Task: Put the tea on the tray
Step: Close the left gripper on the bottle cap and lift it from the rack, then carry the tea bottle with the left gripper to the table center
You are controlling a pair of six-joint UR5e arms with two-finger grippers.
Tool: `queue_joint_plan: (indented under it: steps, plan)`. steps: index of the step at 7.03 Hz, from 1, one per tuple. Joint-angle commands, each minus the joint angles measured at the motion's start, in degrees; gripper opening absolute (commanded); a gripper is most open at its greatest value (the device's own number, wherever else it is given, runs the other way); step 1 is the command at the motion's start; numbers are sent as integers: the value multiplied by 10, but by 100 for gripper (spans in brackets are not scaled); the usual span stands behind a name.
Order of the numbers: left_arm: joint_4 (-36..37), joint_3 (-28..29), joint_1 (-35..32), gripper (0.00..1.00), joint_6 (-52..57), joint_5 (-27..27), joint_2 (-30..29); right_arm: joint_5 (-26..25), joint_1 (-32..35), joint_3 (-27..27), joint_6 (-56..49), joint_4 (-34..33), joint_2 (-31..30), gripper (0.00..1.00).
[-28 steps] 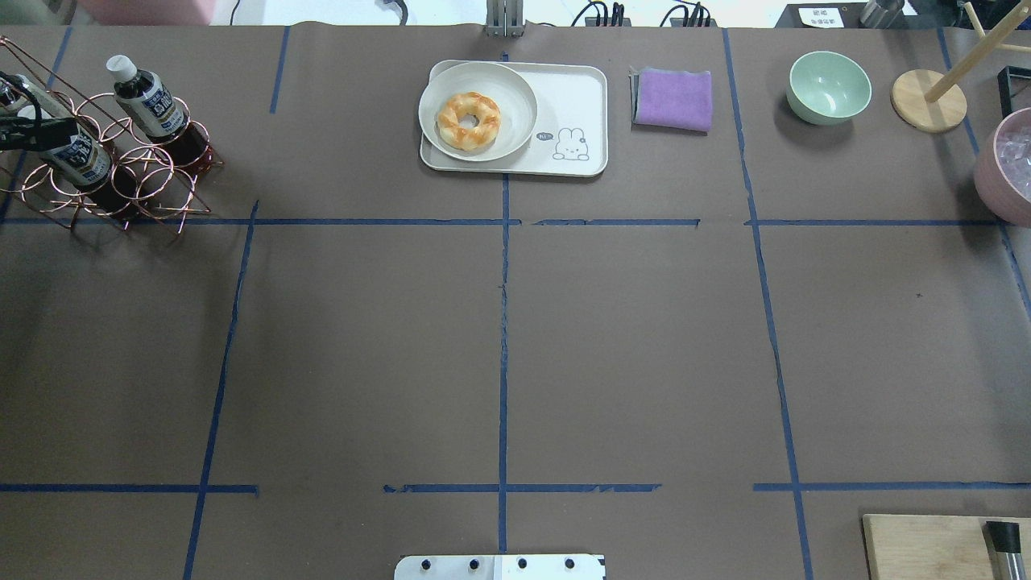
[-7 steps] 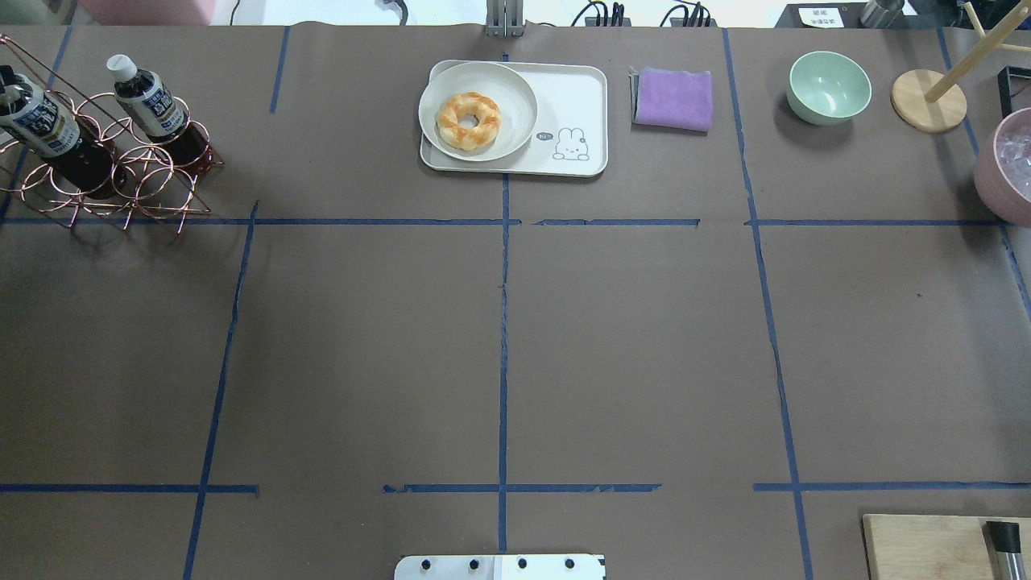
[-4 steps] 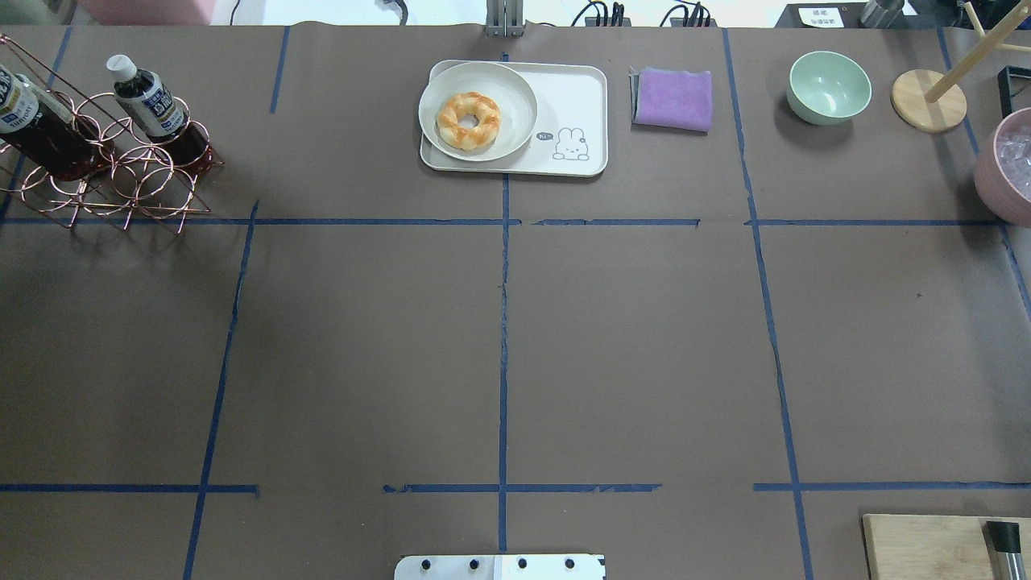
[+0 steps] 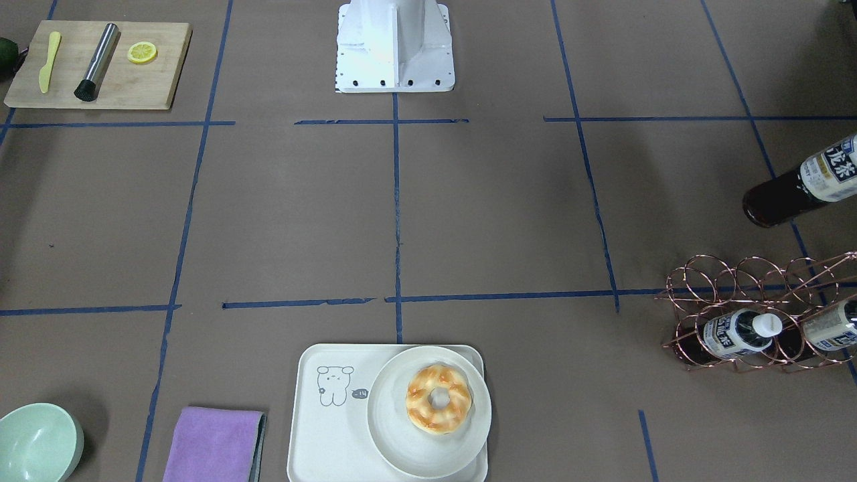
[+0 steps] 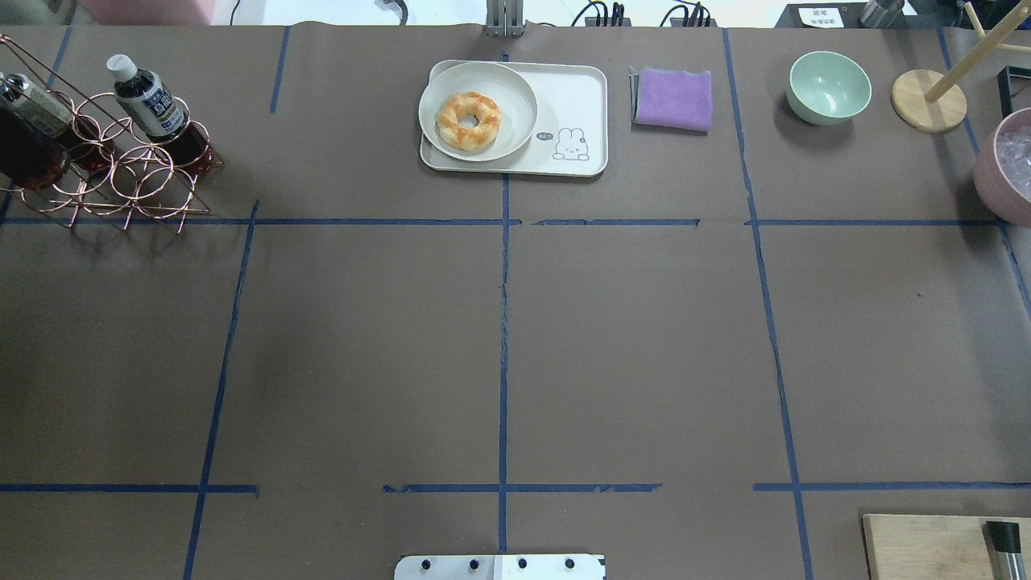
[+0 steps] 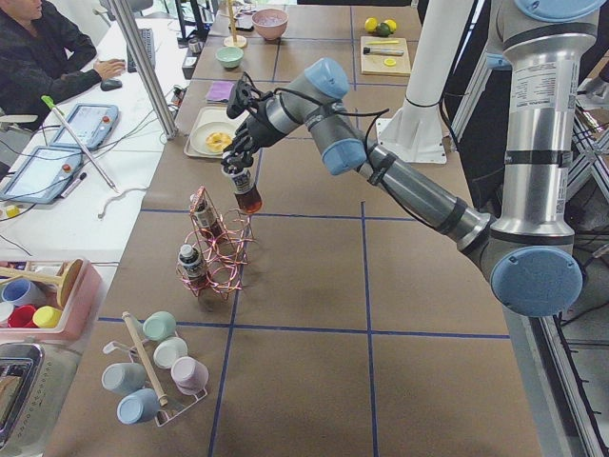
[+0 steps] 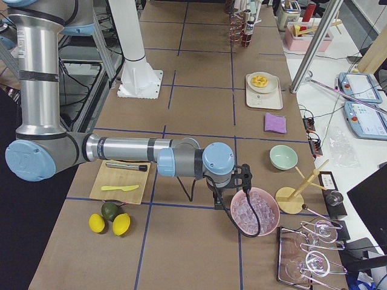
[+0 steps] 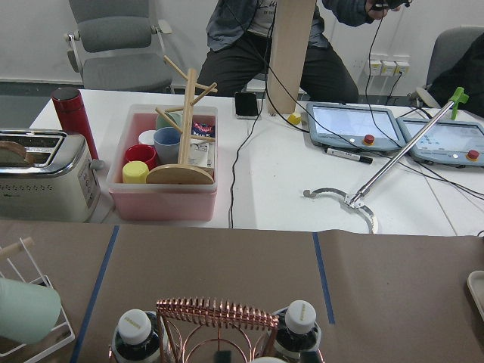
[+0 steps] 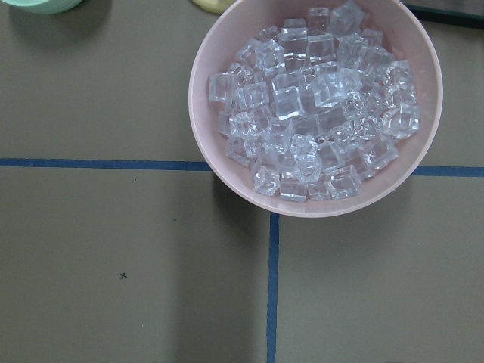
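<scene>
We found the tea tilted in mid-air near the copper wire rack, clear of its rings, under the left gripper. We could tell that claw was clamped. Wide open was the right gripper by the ice bowl.

We judged the carry wanted height, then an upright set-down on the tray, on its bare bear side, clear of the plate.

We counted three bottles, two of them racked bottles, plus one tray, one plate and one doughnut.

The tea, a dark, white-labelled bottle, hung tilted off the surface near its far left corner; the cream-white tray lay flat at the far edge's middle.
</scene>
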Motion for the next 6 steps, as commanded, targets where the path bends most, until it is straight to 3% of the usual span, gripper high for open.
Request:
queue_joint_plan:
  steps: [1, 3, 5, 6]
  plan:
    - [79, -67, 65, 0, -5, 26, -12, -3, 0, 4, -2, 2, -7, 100]
    - [176, -83, 205, 0, -23, 119, -88, -3, 0, 3, 0, 9, -8, 100]
    - [327, -77, 301, 0, -57, 154, -222, -4, 0, 3, 0, 9, -5, 100]
    - [396, -62, 367, 0, -91, 199, -286, -3, 0, 2, 0, 9, -4, 100]
